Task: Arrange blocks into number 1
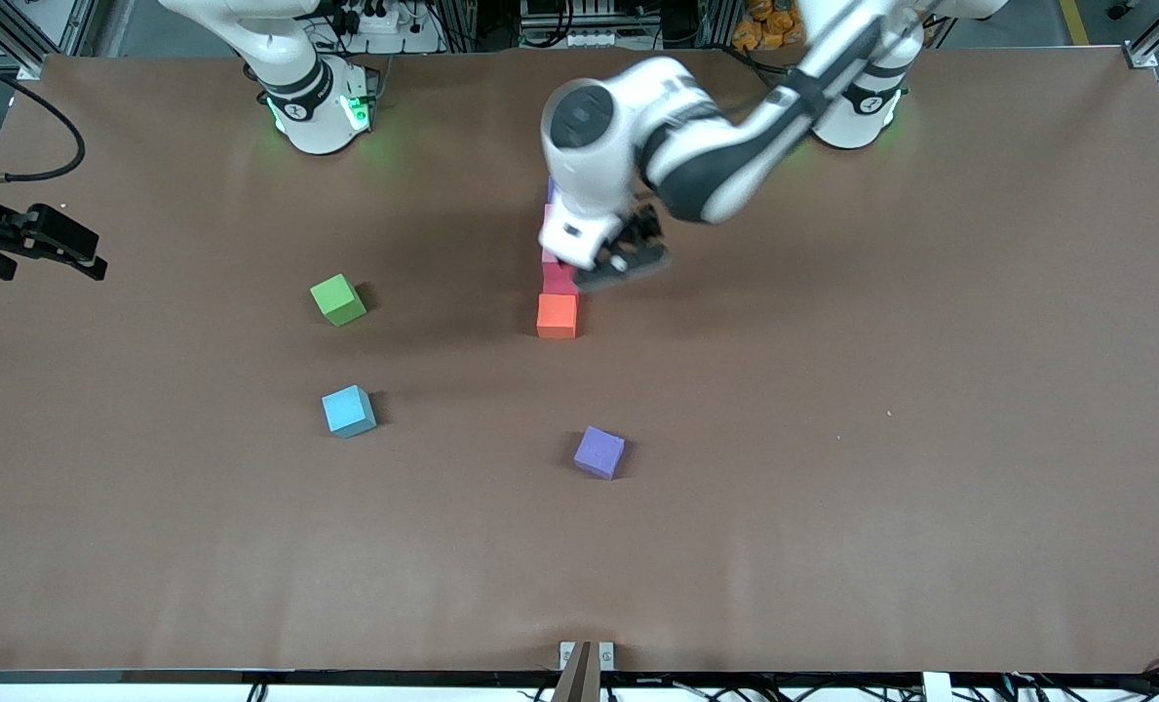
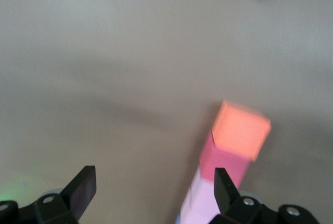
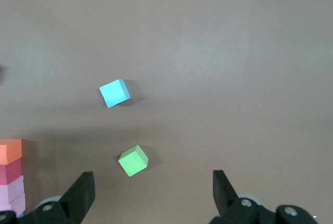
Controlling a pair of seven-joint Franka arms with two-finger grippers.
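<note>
An orange block is the end of a straight row nearest the front camera. A red block touches it, then a pink one; the rest is hidden under the left arm's hand. A purple block lies alone, nearer the front camera. My left gripper hangs open just beside the row, holding nothing. In the left wrist view the orange, red and pink blocks lie by one finger of that gripper. My right gripper is open and empty high above the table, at the left edge of the front view.
A green cube and a light blue cube sit toward the right arm's end of the table, also seen as green and light blue. My right gripper hangs at that table edge.
</note>
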